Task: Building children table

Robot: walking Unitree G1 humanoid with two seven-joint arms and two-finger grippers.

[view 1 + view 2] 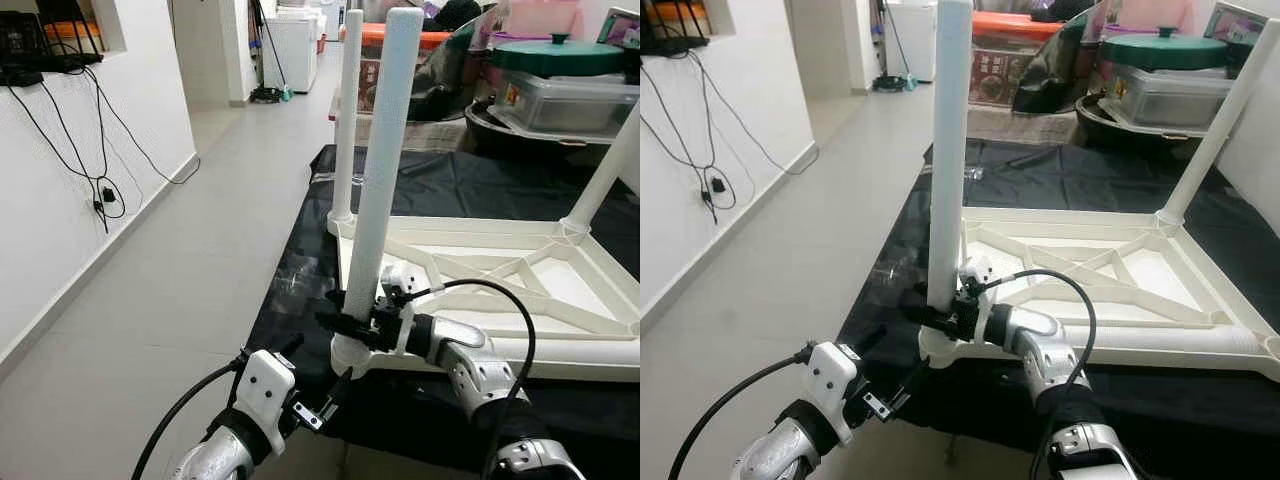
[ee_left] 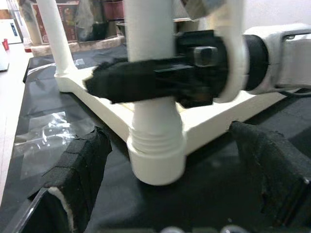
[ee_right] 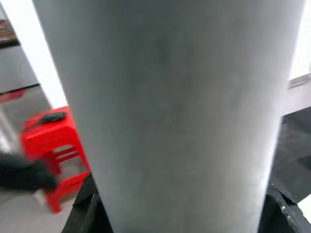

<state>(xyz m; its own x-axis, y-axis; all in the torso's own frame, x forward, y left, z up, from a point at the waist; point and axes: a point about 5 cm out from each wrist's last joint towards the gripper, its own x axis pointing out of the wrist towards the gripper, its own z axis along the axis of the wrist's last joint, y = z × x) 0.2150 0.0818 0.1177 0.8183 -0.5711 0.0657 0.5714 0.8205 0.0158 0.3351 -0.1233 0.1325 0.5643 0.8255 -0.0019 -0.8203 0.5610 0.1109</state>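
The white plastic children's table top [image 1: 520,290] lies upside down on a black sheet [image 1: 480,190] spread over a raised table, its ribbed underside facing up. At its near corner a tall white cylindrical plastic leg [image 1: 385,170] stands upright in the corner socket [image 2: 156,160]. The right gripper [image 1: 350,325] is closed around this leg just above the socket, one black finger [image 2: 131,82] wrapping across the front of the post; in the right wrist view the leg's grey-white surface sits pressed between the jaws.

The left gripper [image 2: 170,189] is below and just in front of the same socket, its two black padded fingers [image 2: 80,170] spread wide apart, one on each side of the socket, touching nothing.

Beyond the clamped leg, a second white leg [image 1: 346,120] stands upright at the next corner, and a third white leg [image 1: 610,170] leans at the far right corner. A clear plastic wrapper [image 2: 46,141] lies on the sheet beside the table edge. Further off are a grey tiled floor [image 1: 200,250], a white wall with dangling black cables [image 1: 70,120], a clear storage box with a green lid [image 1: 560,80], and a red plastic stool [image 3: 53,150].
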